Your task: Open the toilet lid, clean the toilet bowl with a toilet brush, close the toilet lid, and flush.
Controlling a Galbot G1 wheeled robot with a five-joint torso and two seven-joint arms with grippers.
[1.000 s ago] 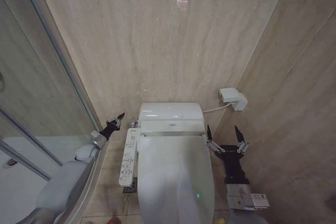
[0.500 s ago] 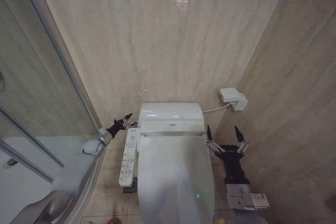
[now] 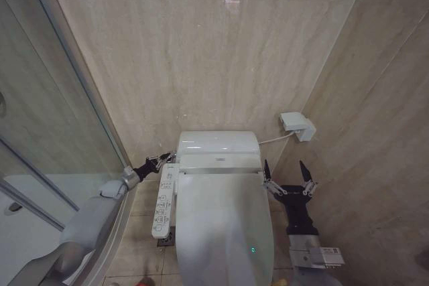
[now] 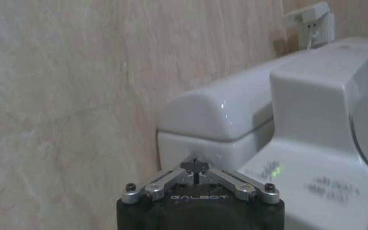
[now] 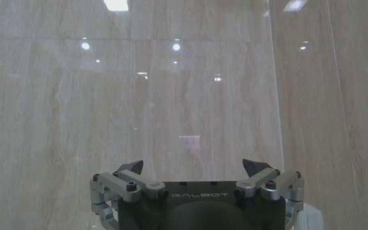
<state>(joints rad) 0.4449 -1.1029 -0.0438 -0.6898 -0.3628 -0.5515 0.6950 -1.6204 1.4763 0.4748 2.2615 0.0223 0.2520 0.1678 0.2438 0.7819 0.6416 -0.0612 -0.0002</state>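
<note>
The toilet lid (image 3: 224,222) lies closed, so the toilet bowl beneath it is hidden. The long white button panel (image 3: 164,200) runs along the toilet's left side. My left gripper (image 3: 163,159) is shut with nothing in it, its tips close to the toilet's rear left corner (image 4: 217,125), just behind the panel (image 4: 312,191). In the left wrist view the left gripper (image 4: 197,168) shows its fingers meeting at a point. My right gripper (image 3: 287,172) hangs open beside the toilet's right rear, empty; in its own view the right gripper (image 5: 192,167) faces the tiled wall. The toilet brush is out of view.
A glass shower door (image 3: 53,132) closes off the left side. A white wall box (image 3: 297,126) with a cable sits on the right wall above the toilet's rear unit (image 3: 218,144). Walls stand close behind and to the right. A small red object (image 3: 143,281) peeks in at the bottom edge.
My left gripper has swung right and slightly down, from beside the shower door toward the toilet's rear left corner. The right arm has not moved.
</note>
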